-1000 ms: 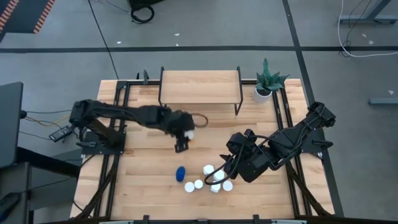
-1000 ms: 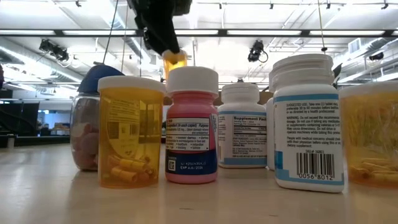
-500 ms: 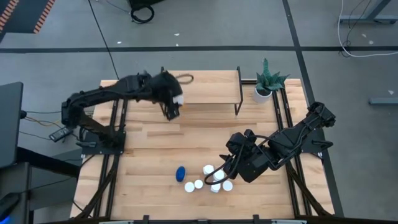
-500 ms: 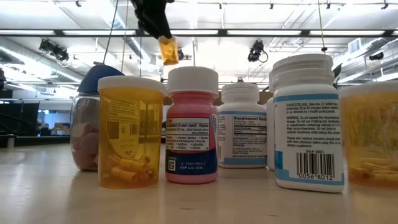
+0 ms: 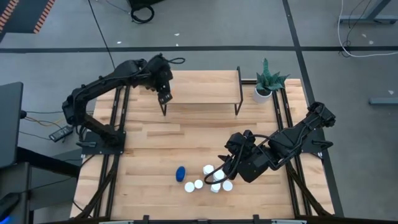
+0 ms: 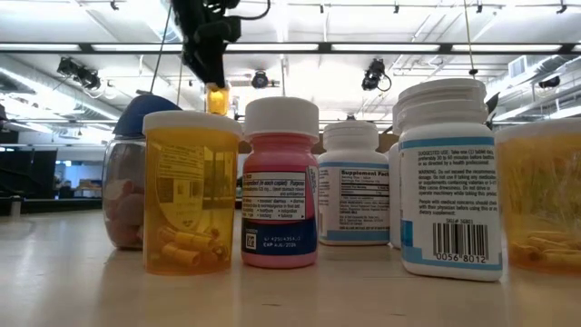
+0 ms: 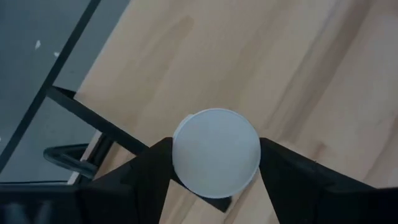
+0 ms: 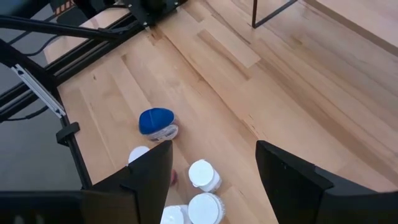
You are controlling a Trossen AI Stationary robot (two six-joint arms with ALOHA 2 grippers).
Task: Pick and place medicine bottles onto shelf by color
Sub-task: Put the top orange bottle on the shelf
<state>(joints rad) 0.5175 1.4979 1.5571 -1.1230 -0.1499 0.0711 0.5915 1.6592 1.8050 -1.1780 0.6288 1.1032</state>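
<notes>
Our left hand (image 5: 165, 94) is up at the left end of the shelf (image 5: 205, 87), clamped on a bottle (image 7: 216, 153). In the left wrist view its white cap fills the gap between the two fingers (image 7: 146, 171), and in the low view its orange body (image 6: 216, 98) hangs below the dark hand (image 6: 205, 54), clear of the bench. We judge it is held upright and from above so that it can go straight down onto the board and stand on its base. The left end seems picked to start a colour group there, leaving the rest of the board free for the other colours, though we cannot see any bottle on the shelf yet. Our right hand (image 8: 211, 180) waits with fingers wide and empty, high over the cluster of bottles (image 5: 210, 179) at the near middle of the bench (image 5: 149, 149). That places it well to take the next one without crossing the left arm. In that cluster we see several white caps packed close, and the blue bottle (image 5: 180, 173) lies a little apart on their left. The low view shows orange, pink and white bodies among them. The plant (image 5: 266, 81) stands beside the shelf's right end, clear of both arms.
</notes>
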